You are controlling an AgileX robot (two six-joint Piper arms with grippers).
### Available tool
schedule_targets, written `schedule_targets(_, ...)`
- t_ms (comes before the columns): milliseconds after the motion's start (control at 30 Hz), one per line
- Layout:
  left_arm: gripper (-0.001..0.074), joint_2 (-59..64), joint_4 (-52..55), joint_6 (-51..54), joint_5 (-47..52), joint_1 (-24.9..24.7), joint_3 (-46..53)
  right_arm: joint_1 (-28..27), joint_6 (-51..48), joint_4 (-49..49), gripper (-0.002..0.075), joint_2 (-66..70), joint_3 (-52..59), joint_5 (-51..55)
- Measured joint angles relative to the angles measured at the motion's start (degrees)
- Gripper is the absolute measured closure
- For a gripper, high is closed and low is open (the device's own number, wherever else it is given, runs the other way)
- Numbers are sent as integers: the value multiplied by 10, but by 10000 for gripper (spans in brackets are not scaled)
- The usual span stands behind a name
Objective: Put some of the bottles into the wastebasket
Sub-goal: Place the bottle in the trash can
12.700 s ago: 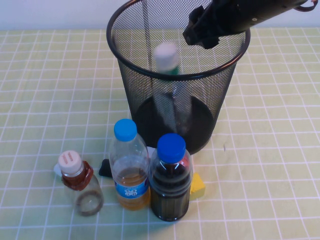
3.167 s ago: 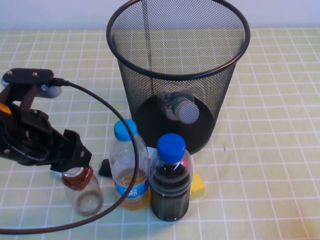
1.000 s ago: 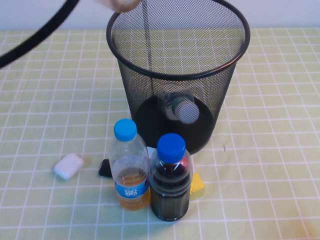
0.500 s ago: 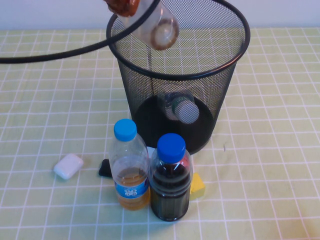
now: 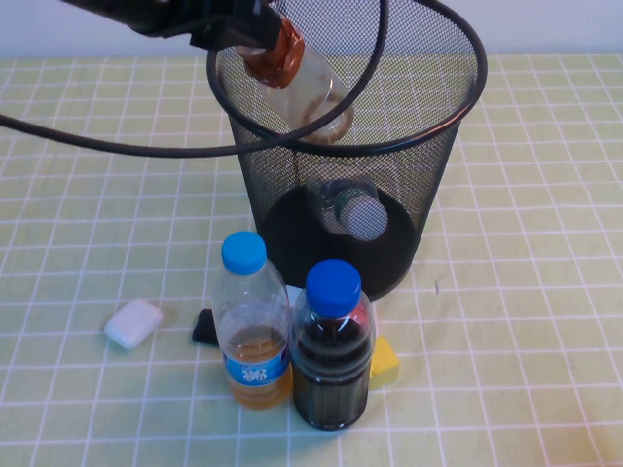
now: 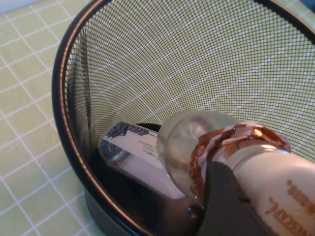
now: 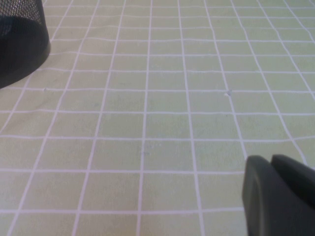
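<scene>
light: bright, even | shadows: faint | glare: none | blur: close parts in wrist views soft

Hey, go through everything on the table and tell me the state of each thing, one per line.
left gripper: shut on small bottle, over wastebasket
small bottle: tilted, base down inside the rim
wastebasket: upright
white-capped bottle: lying on the wastebasket's bottom
amber bottle: upright, capped
dark bottle: upright, capped
right gripper: shut, above the table

Partial lettering "ESCAF" runs along the pale cap end of the smaller bottle (image 6: pixel 266 182), over the wastebasket (image 6: pixel 74 147); other labels unreadable
</scene>
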Motion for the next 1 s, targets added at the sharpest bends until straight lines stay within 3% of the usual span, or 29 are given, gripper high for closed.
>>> schedule_targets(433, 441, 21, 4, -4, -10, -3, 0, 0, 0, 0, 733, 0, 0, 0)
schedule_targets(633, 265, 25, -1, -18, -1, -3, 0, 0, 0, 0, 733, 0, 0, 0)
schedule_targets(767, 232, 17, -1, -22, 8, -3, 0, 0, 0, 0, 733, 0, 0, 0)
schedule_targets(867, 262, 1, -1, -22, 20, -3, 0, 0, 0, 0, 733, 0, 0, 0)
schedule_targets(1000, 454, -35, -1, -24, 43, -3, 0, 0, 0, 0, 733, 0, 0, 0)
